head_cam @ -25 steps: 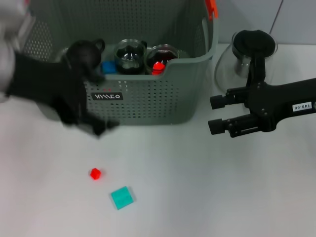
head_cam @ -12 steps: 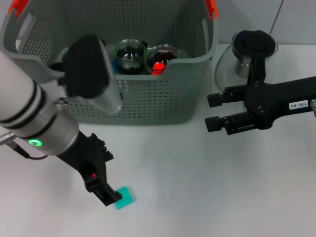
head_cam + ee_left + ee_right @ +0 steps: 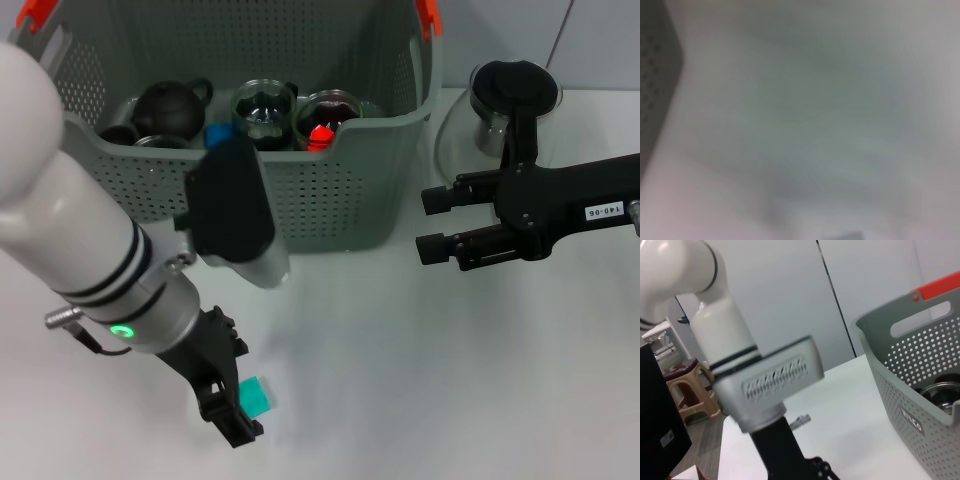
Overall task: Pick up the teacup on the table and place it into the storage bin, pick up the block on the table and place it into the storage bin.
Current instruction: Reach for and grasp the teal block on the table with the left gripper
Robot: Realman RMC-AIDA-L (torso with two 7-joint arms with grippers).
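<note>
A teal block point(image 3: 259, 394) lies on the white table near the front. My left gripper point(image 3: 233, 415) is low over the table, right against the block's left side and partly covering it. The grey-green storage bin point(image 3: 330, 150) stands at the back; inside are two glass teacups point(image 3: 264, 112), a dark teapot point(image 3: 170, 102), a blue block point(image 3: 219, 136) and a red block point(image 3: 320, 133). No teacup shows on the table itself. My right gripper point(image 3: 430, 224) hovers open and empty to the right of the bin. The right wrist view shows the left arm point(image 3: 765, 385) and the bin point(image 3: 920, 390).
A glass teapot with a black lid point(image 3: 512, 95) stands behind my right arm at the back right. The bin's perforated front wall rises just behind the left arm. Bare white table point(image 3: 420, 380) spreads across the front right.
My left arm swung out from the bin and dropped toward the front, ending beside the teal block. The small red block seen on the table earlier is now covered by the arm. The right arm barely moved.
</note>
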